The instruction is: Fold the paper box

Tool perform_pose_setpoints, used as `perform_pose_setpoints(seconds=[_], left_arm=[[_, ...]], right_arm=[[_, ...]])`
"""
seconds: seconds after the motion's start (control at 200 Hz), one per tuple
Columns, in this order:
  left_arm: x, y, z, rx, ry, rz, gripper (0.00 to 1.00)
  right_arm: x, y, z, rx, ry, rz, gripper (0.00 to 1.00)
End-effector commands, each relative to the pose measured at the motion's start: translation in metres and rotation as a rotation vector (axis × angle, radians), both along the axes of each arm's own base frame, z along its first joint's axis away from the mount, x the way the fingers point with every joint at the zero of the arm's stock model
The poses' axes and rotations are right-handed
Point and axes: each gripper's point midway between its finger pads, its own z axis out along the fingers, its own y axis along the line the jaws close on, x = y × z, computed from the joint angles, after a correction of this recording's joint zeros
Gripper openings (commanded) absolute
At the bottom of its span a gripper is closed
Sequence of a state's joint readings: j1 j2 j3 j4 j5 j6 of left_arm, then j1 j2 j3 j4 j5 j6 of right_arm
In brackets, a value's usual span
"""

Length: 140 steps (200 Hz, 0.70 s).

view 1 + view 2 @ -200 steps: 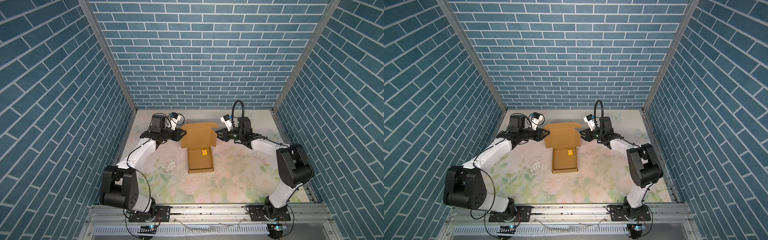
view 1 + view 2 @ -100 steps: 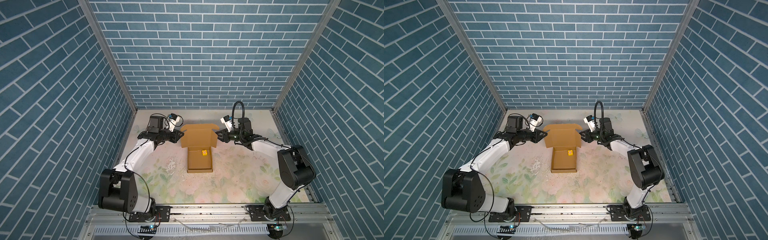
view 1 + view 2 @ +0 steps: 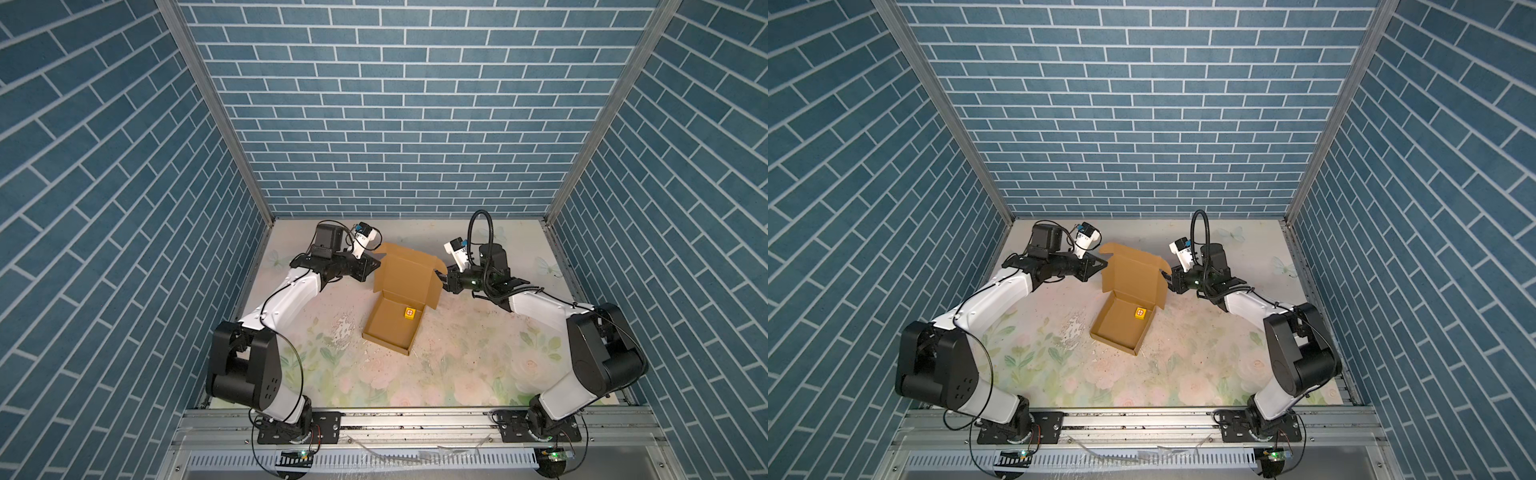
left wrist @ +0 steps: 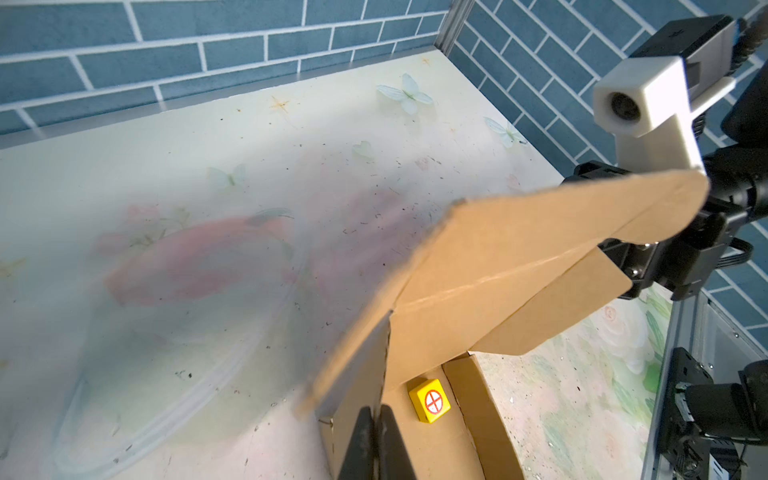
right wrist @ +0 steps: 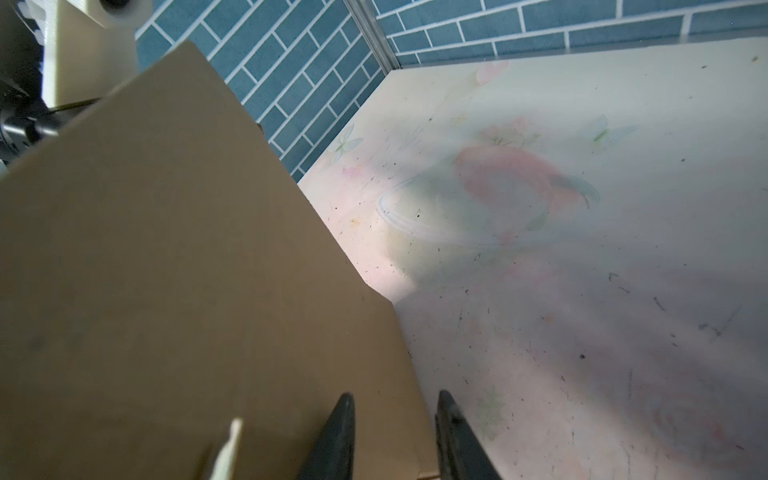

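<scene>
Left hand together at paper box lid's left edge; right hand apart, straddling right edge; worktop open around.

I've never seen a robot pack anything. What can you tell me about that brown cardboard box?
The paper box is plain brown cardboard: a shallow tray flat on the floral table, its lid raised at the far end with side flaps. A yellow cube sits inside. The left gripper pinches the lid's left edge; the right gripper, open, straddles its right flap.
</scene>
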<state>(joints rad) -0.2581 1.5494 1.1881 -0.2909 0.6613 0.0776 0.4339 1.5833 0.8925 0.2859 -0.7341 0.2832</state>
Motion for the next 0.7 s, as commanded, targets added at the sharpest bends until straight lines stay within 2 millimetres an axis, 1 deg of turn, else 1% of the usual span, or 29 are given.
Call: perform_pose_setpoints(seconds=[0.0, 0.075, 0.175, 0.325, 0.39, 0.555, 0.695], left_arm=[[0.014, -0.008, 0.009, -0.009, -0.020, -0.007, 0.08], [0.025, -0.012, 0.012, -0.032, -0.038, 0.003, 0.08], [0.036, -0.018, 0.014, -0.075, -0.046, 0.004, 0.08], [0.039, -0.020, 0.014, -0.093, -0.050, 0.011, 0.10], [0.036, -0.021, 0.011, -0.093, -0.050, 0.004, 0.11], [0.021, -0.022, 0.001, -0.080, -0.051, -0.020, 0.12], [0.010, -0.016, -0.005, -0.052, -0.061, -0.032, 0.12]], right_arm=[[-0.002, -0.004, 0.014, 0.011, -0.038, -0.042, 0.34], [-0.005, -0.008, 0.014, 0.009, -0.046, -0.064, 0.34], [-0.014, -0.014, 0.011, 0.006, -0.055, -0.079, 0.34], [-0.026, -0.019, 0.005, 0.001, -0.053, -0.090, 0.35], [-0.031, -0.018, 0.005, 0.006, -0.064, -0.086, 0.36], [-0.041, -0.007, 0.007, 0.014, -0.086, -0.050, 0.36], [-0.046, 0.002, 0.009, 0.019, -0.105, -0.032, 0.36]])
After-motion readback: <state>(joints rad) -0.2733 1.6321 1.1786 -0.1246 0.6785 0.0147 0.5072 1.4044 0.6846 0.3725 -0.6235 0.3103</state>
